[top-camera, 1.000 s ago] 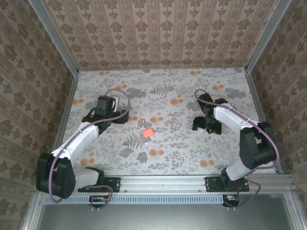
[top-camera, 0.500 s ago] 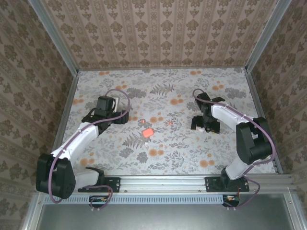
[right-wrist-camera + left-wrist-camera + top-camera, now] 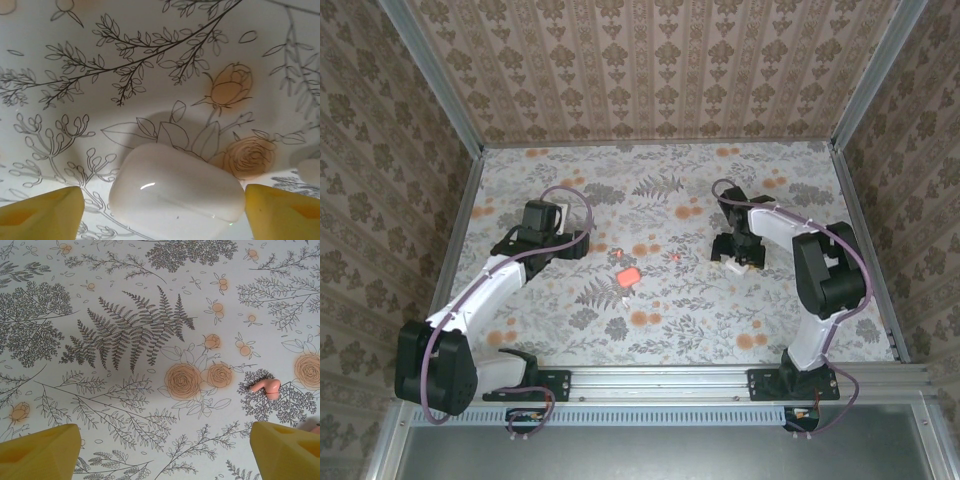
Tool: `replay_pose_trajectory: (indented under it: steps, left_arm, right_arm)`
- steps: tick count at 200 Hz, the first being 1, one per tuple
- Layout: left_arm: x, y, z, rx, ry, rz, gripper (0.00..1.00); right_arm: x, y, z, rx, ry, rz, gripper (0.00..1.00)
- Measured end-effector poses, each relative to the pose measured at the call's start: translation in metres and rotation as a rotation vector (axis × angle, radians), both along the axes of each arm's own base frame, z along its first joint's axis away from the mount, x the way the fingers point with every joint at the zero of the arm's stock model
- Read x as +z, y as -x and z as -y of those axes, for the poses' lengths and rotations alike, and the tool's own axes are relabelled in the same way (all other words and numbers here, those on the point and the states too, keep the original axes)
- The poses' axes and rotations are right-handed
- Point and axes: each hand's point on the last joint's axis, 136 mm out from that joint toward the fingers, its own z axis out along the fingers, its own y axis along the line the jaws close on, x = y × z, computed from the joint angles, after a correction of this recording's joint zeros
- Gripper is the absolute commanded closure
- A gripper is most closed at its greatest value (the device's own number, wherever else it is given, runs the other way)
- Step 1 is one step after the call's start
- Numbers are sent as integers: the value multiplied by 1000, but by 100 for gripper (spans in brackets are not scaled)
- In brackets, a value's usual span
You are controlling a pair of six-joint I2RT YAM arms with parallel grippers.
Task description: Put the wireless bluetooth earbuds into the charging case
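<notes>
The coral-red charging case (image 3: 629, 275) lies near the middle of the floral floor. One earbud (image 3: 617, 250) sits just behind it and another earbud (image 3: 675, 255) lies to its right. My left gripper (image 3: 545, 243) stands left of the case. In the left wrist view that left gripper (image 3: 162, 455) is open over bare floor, with a pinkish earbud (image 3: 266, 386) ahead of its right finger (image 3: 285, 450). My right gripper (image 3: 735, 255) is right of the earbuds. In the right wrist view the right gripper (image 3: 162, 212) is open, its yellow fingers flanking a glossy white pebble-like object (image 3: 175, 190).
Patterned walls enclose the floor on three sides, with metal rails (image 3: 460, 220) along the edges. A small white thing (image 3: 310, 170) shows at the right edge of the right wrist view. Open floor lies in front of the case.
The right arm has swung left and farther back, bringing its gripper toward the middle. Its fingers have drawn in slightly. The left arm, case and earbuds have stayed put.
</notes>
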Motion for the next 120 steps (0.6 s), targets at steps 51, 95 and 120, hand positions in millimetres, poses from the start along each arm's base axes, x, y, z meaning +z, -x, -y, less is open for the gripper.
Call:
replay_pose_trajectory:
  steps: [51,95,120]
  left_arm:
    - [0,0,1,-3,2,-2,11]
    - [-2,1,2,-8,6,-8,11]
    - [-3,0,4,-15,11,-11,12]
  right_arm:
    - [-7,-3,-1,0,1,-13,22]
    - [-7,-4,-2,1,-2,-7,36]
    - [-6,-5,-2,4,-1,-2,37]
